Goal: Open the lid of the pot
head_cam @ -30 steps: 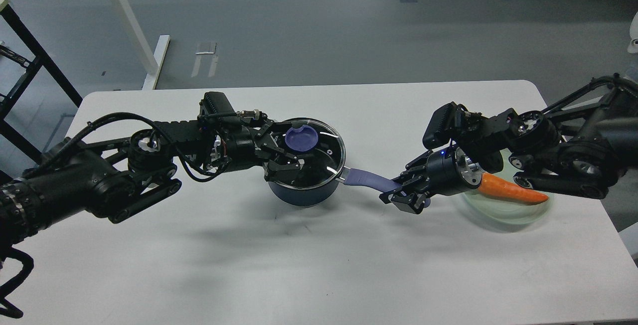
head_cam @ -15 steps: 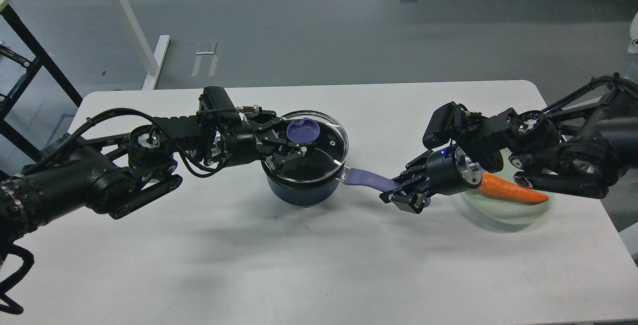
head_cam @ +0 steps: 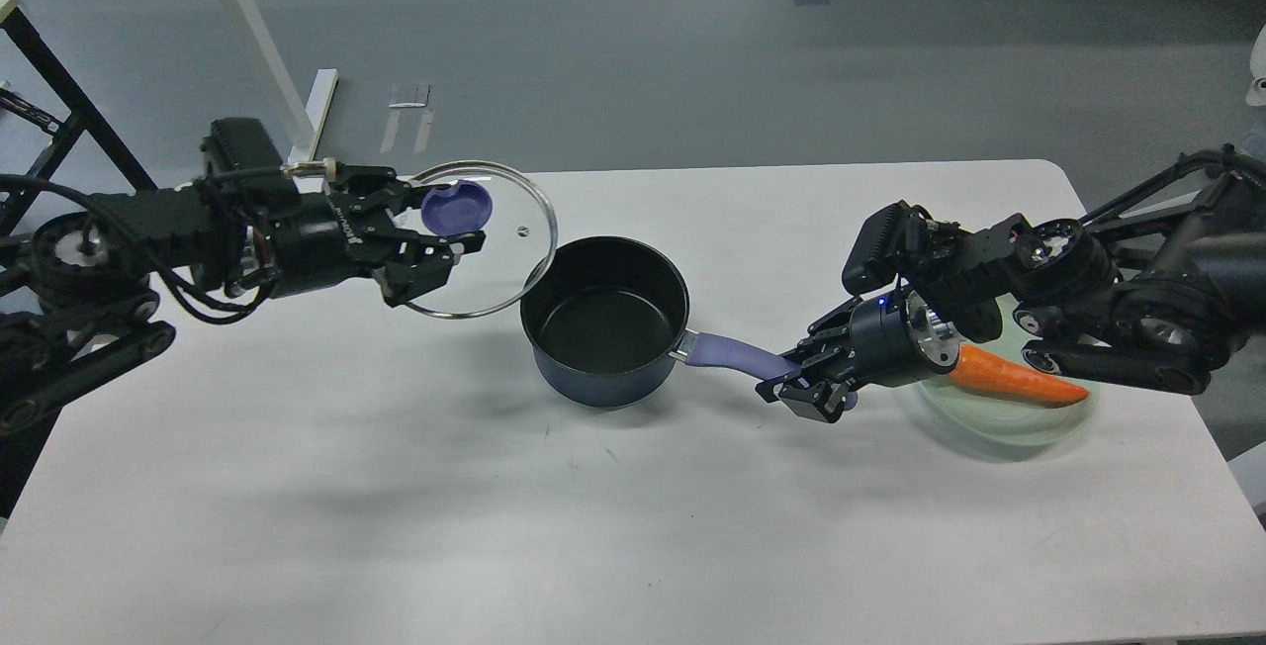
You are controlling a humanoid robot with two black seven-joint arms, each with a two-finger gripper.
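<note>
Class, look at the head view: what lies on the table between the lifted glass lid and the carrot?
In the head view, the open pot sits between the glass lid and the carrot, its handle held by the right gripper.

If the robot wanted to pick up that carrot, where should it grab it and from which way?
Probably around the thick middle of the carrot, coming down from above. It lies flat on the pale plate, pointed tip toward the right, so fingers could close across its width. The right gripper hides its stem end.

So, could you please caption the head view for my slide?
Left gripper holds the lid clear of the pot; right gripper steadies the handle.
</note>
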